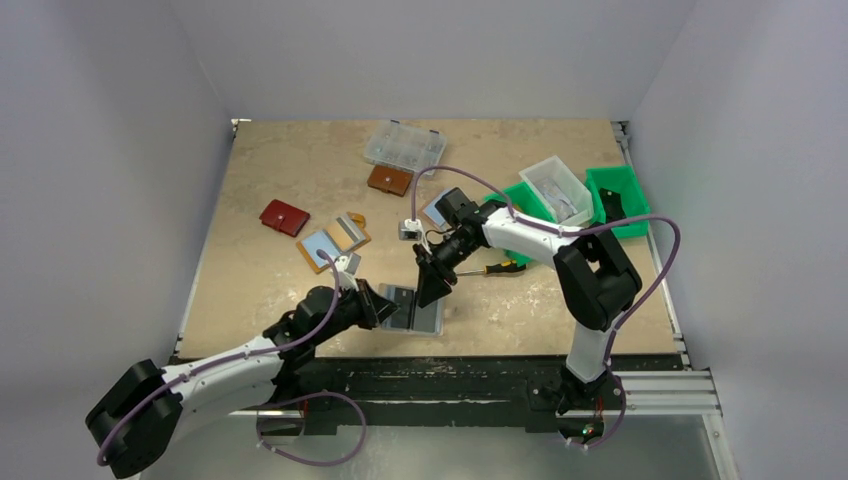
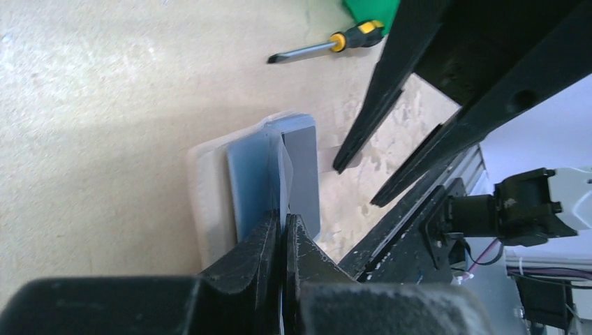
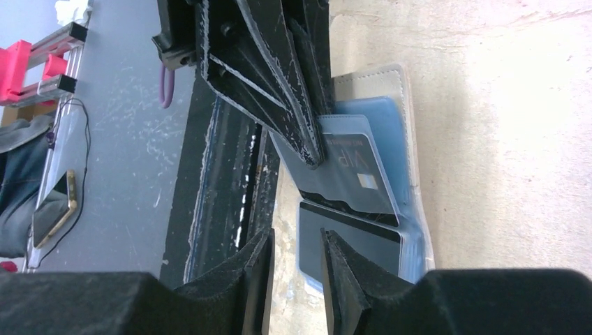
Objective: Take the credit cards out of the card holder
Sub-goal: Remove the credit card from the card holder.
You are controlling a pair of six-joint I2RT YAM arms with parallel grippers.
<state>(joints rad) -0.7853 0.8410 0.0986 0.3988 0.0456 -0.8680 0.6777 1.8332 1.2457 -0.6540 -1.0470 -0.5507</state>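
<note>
Card holder (image 1: 405, 312), a pale beige folding one with clear plastic pockets, lies open at the near edge of the bench, about the middle.

On its left side, the left gripper (image 2: 283, 225) has its black jaws pressed together on a thin clear flap of the holder. Next to that flap sit a flat light blue card (image 2: 248, 181) and a flat grey card (image 3: 342, 171). The grey card has a small chip and letters that look like "VIP". The smaller writing is too tiny to read.

Over the holder's right side, the right gripper (image 3: 298, 237) has its jaws apart, with nothing between them.

Farther right lies a screwdriver with a yellow and black handle (image 2: 328, 47).

I think the holder is light, soft and floppy, and its pockets look slippery. The cards look thin, stiff and smooth. A good place to pinch a card is the bare edge that pokes out of its pocket, while the flap is held down.
</note>
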